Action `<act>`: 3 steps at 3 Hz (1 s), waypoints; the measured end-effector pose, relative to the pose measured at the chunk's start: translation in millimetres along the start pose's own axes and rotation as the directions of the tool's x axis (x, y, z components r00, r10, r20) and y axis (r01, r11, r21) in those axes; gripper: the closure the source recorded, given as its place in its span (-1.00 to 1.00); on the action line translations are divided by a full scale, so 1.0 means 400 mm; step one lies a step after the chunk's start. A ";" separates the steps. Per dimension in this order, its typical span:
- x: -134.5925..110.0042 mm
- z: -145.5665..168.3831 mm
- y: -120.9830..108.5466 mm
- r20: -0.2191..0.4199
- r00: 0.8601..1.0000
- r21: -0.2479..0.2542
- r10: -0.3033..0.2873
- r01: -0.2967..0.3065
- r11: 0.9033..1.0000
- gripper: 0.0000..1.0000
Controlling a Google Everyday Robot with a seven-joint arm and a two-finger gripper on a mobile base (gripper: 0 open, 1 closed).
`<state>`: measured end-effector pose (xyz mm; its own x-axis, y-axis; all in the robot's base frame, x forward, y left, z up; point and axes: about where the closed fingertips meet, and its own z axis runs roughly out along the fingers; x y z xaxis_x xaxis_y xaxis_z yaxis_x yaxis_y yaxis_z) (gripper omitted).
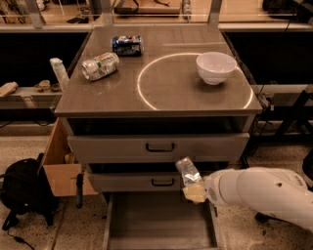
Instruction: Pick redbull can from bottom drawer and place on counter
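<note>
Grey-brown counter (166, 93), pincer (194, 192) gripping redbull can (187, 170) — over bottom drawer (159, 223)

The premises read as a robotics test lab, not a home. A grey drawer cabinet serves as the table (166, 93), with a thin white circle (139, 83) marked on its top. A white robot arm (264, 193) reaches in from the right, its hand (193, 188) over the open bottom drawer (156, 224). Also noted: a speckled hard floor (73, 229), a cardboard box (61, 166), a black backpack (24, 188) and metal-framed benches (146, 10) behind.
</note>
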<state>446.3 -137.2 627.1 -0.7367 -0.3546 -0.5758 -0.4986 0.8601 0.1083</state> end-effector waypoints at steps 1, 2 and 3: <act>-0.070 -0.071 0.017 0.022 0.999 0.007 -0.036 0.036 0.999 1.00; -0.161 -0.199 0.056 0.071 0.993 0.041 -0.092 0.089 0.995 1.00; -0.232 -0.307 0.094 0.115 0.983 0.072 -0.146 0.139 0.988 1.00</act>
<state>439.9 -117.1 783.9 -0.5985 -0.4323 -0.6745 -0.5617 0.8267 -0.0315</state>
